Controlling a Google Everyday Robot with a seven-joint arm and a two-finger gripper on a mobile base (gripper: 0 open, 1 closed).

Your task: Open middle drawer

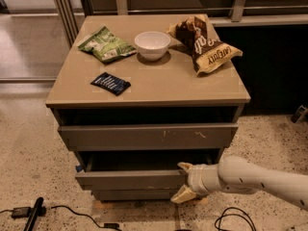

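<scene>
Gripper sits low at the right end of the middle drawer front. The claw is spread wide, one finger above the panel's top edge and the other below it - I can't tell if either touches. The drawer stands slightly out, under the scratched top drawer, dark gap between them. Arm comes in from the right. On the cabinet top: white bowl, green bag, brown chip bag, dark blue packet - all well apart from the claw.

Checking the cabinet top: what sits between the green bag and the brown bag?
A white bowl, in the camera view; the gripper is at the front of the middle drawer.
</scene>
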